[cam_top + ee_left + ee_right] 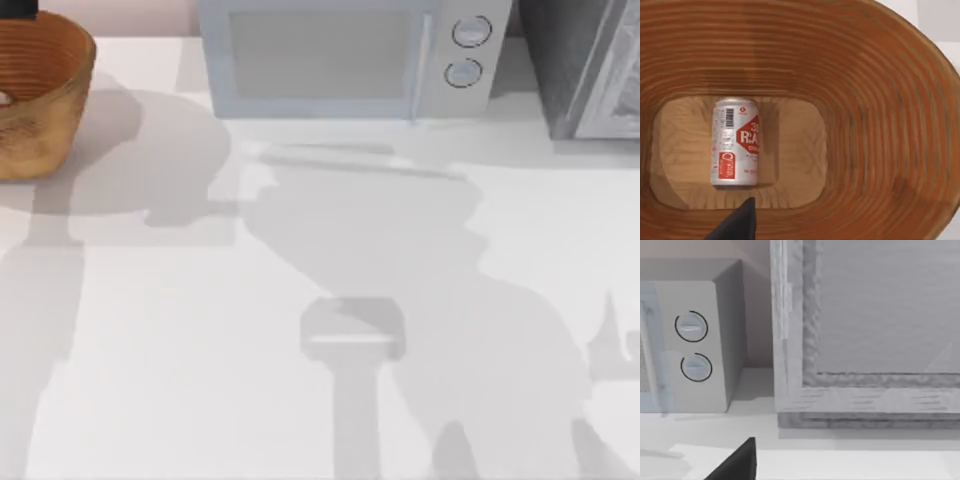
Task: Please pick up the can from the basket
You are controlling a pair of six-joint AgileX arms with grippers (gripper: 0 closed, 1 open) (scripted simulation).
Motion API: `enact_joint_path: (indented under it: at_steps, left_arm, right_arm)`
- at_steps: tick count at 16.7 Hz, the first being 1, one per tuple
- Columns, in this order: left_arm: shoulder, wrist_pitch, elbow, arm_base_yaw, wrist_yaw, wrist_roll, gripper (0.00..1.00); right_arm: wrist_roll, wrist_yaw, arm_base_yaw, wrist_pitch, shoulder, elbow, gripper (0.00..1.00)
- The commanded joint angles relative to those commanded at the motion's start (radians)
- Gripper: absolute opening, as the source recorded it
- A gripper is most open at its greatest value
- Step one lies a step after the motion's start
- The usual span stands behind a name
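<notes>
The basket [40, 100] stands at the table's far left corner, cut by the top view's left edge. In the left wrist view I look straight down into the basket [875, 100], with its orange-brown ribbed rings all round. The can [735, 142], white and red with a barcode, lies on its side on the basket's pale floor. A dark part of my left gripper [737, 224] hangs above the basket, near one end of the can and not touching it. A dark piece of my left arm [18, 8] shows over the basket's far rim.
A white microwave [345, 55] stands at the back middle, and a grey cabinet [590, 65] at the back right. My right gripper [737, 464] is parked facing the microwave's dials [692, 347] and the cabinet [865, 330]. Arm shadows fall across the white table [150, 330].
</notes>
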Motion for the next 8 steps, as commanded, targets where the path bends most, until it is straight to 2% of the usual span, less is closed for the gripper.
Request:
enact_joint_path:
  at_steps: [4,8]
  left_arm:
    - [0.308,-0.185,0.351,0.016,0.014,0.059,1.00]
    - [0.516,-0.330,0.636,0.041,0.012,0.117,1.00]
  right_arm:
    - [0.000,0.000,0.000,0.000,0.000,0.000,1.00]
    - [0.000,0.000,0.000,0.000,0.000,0.000,1.00]
